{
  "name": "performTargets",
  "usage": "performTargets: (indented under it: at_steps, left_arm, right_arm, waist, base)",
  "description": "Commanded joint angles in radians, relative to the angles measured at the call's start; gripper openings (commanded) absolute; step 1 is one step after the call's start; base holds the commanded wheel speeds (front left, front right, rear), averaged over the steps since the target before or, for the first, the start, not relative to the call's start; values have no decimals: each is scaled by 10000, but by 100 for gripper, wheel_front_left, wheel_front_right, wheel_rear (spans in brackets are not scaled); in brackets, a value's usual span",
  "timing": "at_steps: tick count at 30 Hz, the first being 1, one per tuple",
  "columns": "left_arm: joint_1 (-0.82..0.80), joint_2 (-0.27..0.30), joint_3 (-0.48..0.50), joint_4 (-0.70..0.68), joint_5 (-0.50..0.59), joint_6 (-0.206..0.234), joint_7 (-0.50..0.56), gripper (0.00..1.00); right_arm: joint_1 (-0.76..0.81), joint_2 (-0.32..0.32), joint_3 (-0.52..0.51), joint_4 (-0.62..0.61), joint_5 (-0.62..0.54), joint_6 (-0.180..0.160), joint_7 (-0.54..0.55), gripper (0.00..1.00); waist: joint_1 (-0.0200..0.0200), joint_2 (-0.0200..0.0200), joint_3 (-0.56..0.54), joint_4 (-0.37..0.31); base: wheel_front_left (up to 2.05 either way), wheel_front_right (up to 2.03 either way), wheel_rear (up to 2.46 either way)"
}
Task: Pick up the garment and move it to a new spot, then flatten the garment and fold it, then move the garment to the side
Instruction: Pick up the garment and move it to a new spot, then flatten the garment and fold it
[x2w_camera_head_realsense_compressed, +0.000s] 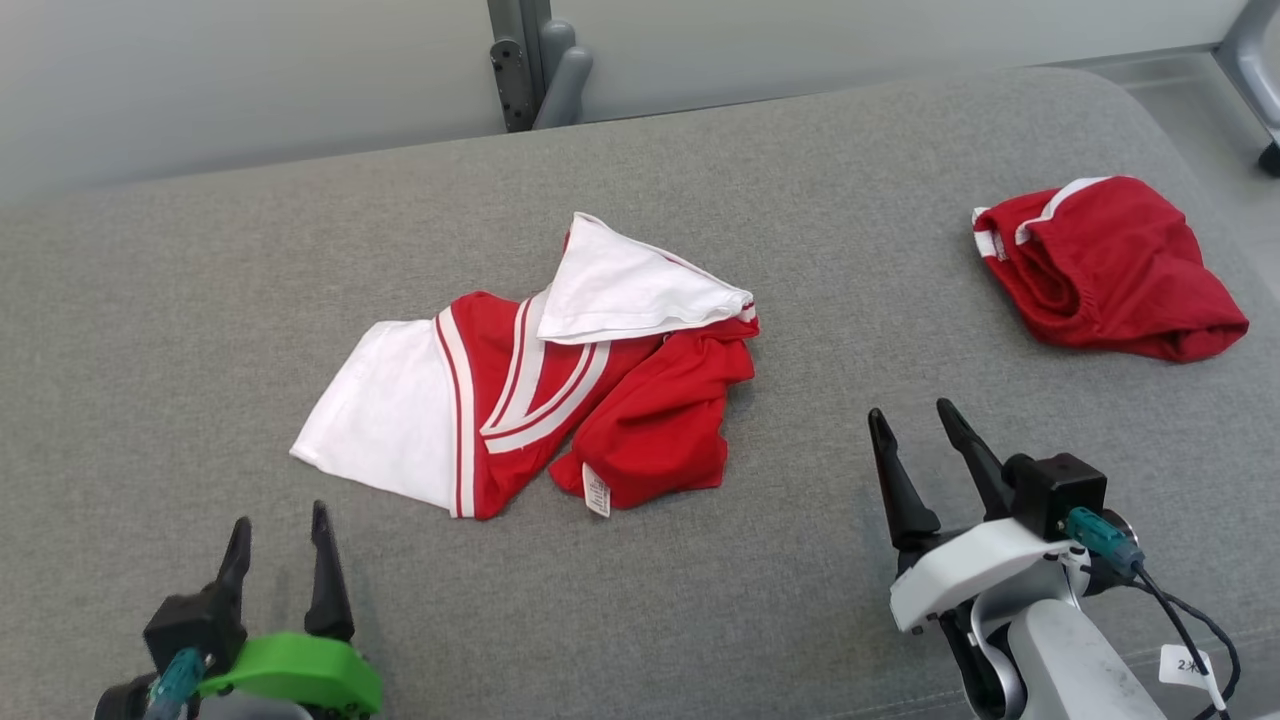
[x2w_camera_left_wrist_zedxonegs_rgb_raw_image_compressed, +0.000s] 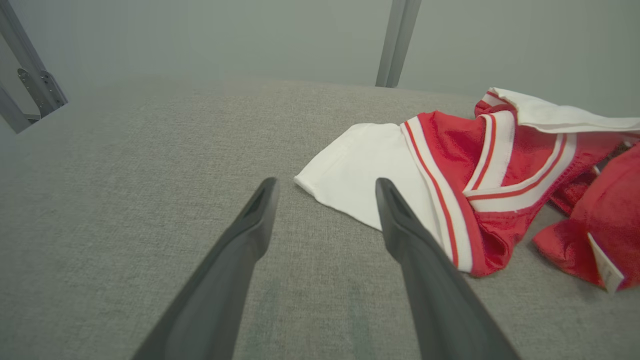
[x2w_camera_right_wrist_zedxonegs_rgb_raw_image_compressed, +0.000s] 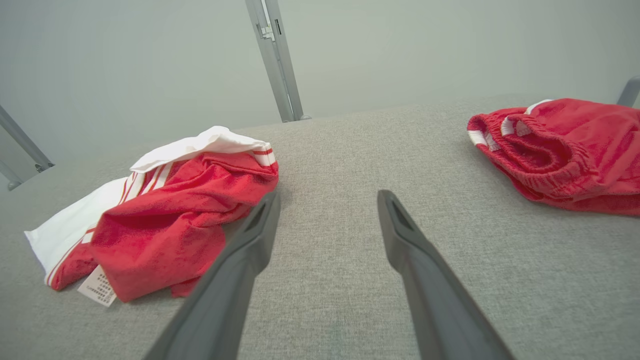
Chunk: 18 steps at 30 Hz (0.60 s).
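Red-and-white jersey (x2w_camera_head_realsense_compressed: 530, 400) lies crumpled on the grey surface (x2w_camera_head_realsense_compressed: 200, 300). You see your left gripper (x2w_camera_head_realsense_compressed: 281, 513) and right gripper (x2w_camera_head_realsense_compressed: 910, 407) near it, fingers spread wide and empty. Red shorts (x2w_camera_head_realsense_compressed: 1105, 265) lie well apart.

Left gripper (x2w_camera_left_wrist_zedxonegs_rgb_raw_image_compressed: 326, 181), jaws apart, red-and-white garment (x2w_camera_left_wrist_zedxonegs_rgb_raw_image_compressed: 450, 165) crumpled on grey fabric surface (x2w_camera_left_wrist_zedxonegs_rgb_raw_image_compressed: 125, 175)

Garment (x2w_camera_head_realsense_compressed: 500, 400): red-and-white top, crumpled and partly folded over itself, lying near the middle of the grey fabric surface (x2w_camera_head_realsense_compressed: 200, 300). White panel spread flat at its left end, red middle with white-striped V trim, and a white flap folded over the far side. Red fabric is bunched at the right, with a white care label (x2w_camera_head_realsense_compressed: 597, 490) showing at the near edge.
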Motion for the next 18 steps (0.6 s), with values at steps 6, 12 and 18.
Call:
performTargets:
  at_steps: [6, 12, 18]
  left_arm:
    - [1061, -206, 740, -383, 350, -229, 4, 100]
    - [1175, -280, 938, -481, 502, -420, 4, 100]
    - [599, -281, 214, -432, 135, -373, 4, 100]
  right_arm:
    - [310, -17, 11, 111, 6, -15, 5, 100]
    - [287, -18, 66, 96, -17, -15, 5, 100]
    - [-280, -110, 430, 20, -271, -15, 3, 100]
  waist:
    - [0, -1, -386, 322]
    - [0, -1, -242, 477]
    - [0, -1, 304, 815]
  base:
    - [0, 0, 0]
    - [0, 0, 0]
    - [0, 0, 0]
